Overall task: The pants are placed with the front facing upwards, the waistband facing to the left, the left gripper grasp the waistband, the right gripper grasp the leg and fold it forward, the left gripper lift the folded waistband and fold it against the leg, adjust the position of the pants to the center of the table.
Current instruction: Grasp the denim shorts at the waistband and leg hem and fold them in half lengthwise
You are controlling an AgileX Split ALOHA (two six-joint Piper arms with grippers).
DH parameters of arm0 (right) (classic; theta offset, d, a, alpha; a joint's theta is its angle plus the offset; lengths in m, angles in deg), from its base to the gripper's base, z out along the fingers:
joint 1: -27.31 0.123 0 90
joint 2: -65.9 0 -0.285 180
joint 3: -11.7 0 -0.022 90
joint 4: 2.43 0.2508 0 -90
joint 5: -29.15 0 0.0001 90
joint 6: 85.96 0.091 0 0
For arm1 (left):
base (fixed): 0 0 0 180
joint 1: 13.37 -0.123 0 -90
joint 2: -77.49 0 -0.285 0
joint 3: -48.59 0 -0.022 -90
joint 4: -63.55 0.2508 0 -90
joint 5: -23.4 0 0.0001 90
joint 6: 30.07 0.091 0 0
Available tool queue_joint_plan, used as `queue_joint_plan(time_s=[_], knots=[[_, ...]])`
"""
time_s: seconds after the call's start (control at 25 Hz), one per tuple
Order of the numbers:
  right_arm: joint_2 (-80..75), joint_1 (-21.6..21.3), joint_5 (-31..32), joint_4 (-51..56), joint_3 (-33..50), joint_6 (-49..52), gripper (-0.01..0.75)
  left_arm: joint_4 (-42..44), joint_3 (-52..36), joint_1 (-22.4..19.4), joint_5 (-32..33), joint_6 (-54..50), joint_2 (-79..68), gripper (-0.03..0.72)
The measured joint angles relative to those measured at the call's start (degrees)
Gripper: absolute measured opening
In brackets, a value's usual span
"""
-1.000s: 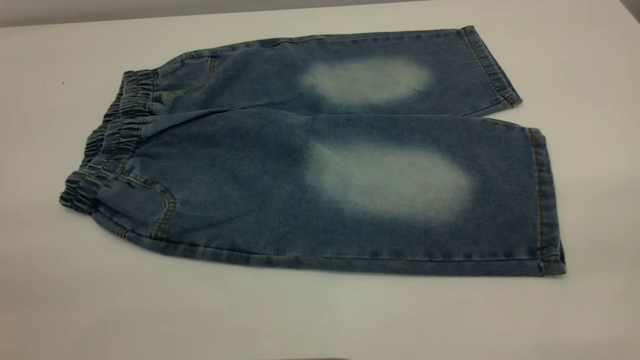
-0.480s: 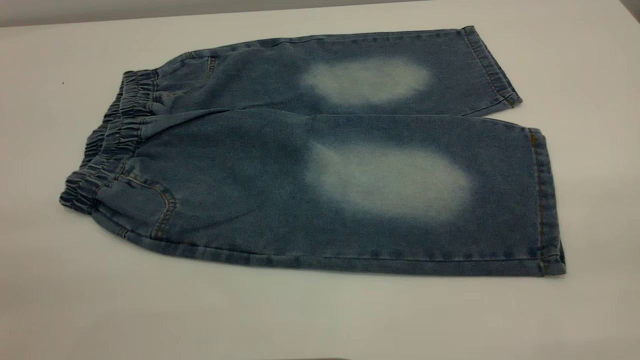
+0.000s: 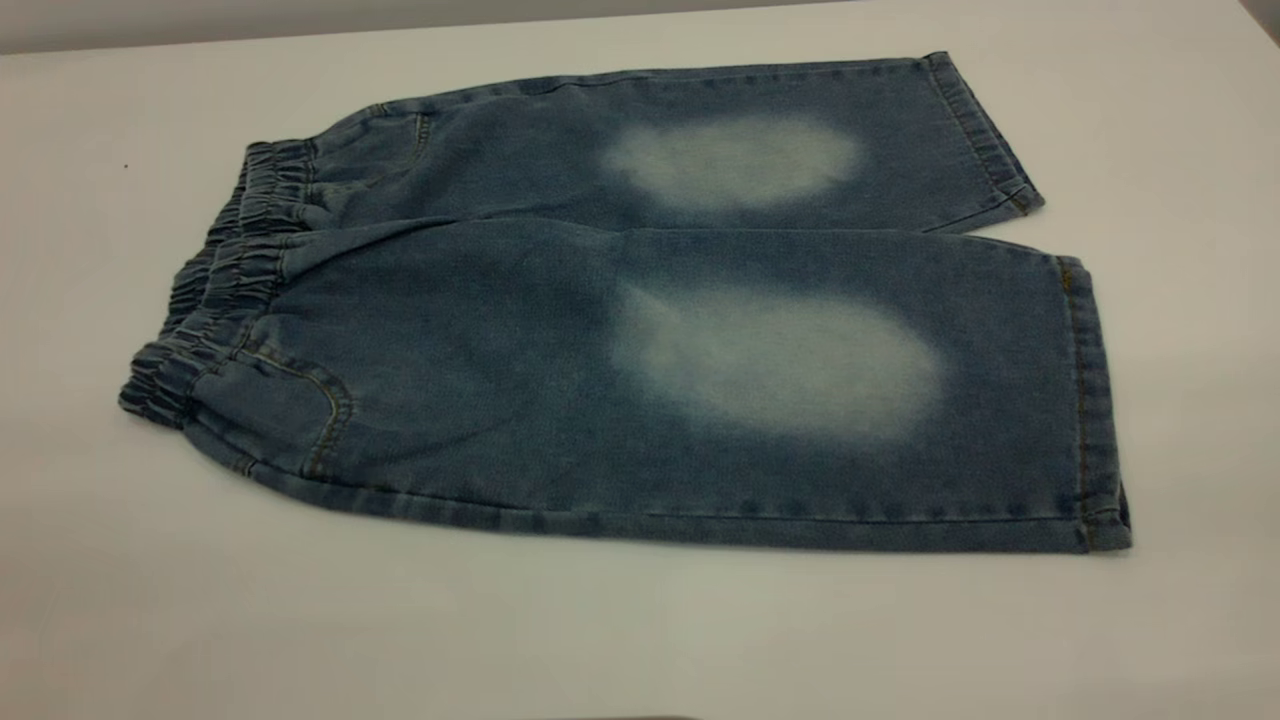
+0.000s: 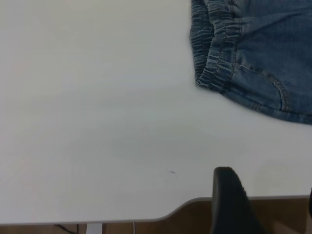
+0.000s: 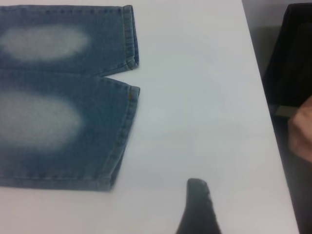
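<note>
Two black fingers of the left gripper (image 4: 231,202) show wide apart in its wrist view, above the near edge of the bench (image 3: 640,640), so it is open; it touches nothing and hangs well apart from the waistband (image 4: 214,48). A single black finger of the right gripper (image 5: 197,207) shows over bare bench (image 5: 204,97), well apart from the hem of the near leg (image 5: 124,141), and whether it is released or clenched cannot be told. Neither gripper appears in the exterior view. Pants (image 3: 640,330) of faded blue denim lie flat and unfolded on the bench, waistband (image 3: 215,290) toward the left arm and both hems toward the right arm. Near leg (image 3: 800,380) and far leg (image 3: 720,150) lie side by side, touching along the inner seam and parting slightly at the hems; each bears a whitish oval. A curved pocket seam (image 3: 325,410) sits just beside the waistband on the near leg. At the frame edge of the right wrist view, beyond the bench edge, part of a person's hand (image 5: 302,131) shows
</note>
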Motion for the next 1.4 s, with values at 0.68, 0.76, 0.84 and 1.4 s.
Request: queue_joint_plan(time_s=[0.68, 0.76, 0.84, 1.4], knots=[[-5.8, 0.0, -3.9, 2.8, -4.3, 2.3, 0.442, 0.7, 2.6, 0.0, -5.4, -10.6, -4.4, 0.339], [-9.3, 0.0, -5.5, 2.9, -6.4, 2.4, 0.442, 0.7, 3.7, 0.0, -8.7, -13.0, -9.7, 0.339], [-12.9, 0.0, -7.0, 2.9, -8.5, 2.4, 0.442, 0.7, 4.7, 0.0, -11.7, -13.7, -15.8, 0.339], [-39.0, 0.0, -13.9, 4.4, -14.8, 1.9, 0.562, 0.7, 13.0, 0.0, -31.8, -13.6, -57.3, 0.403]])
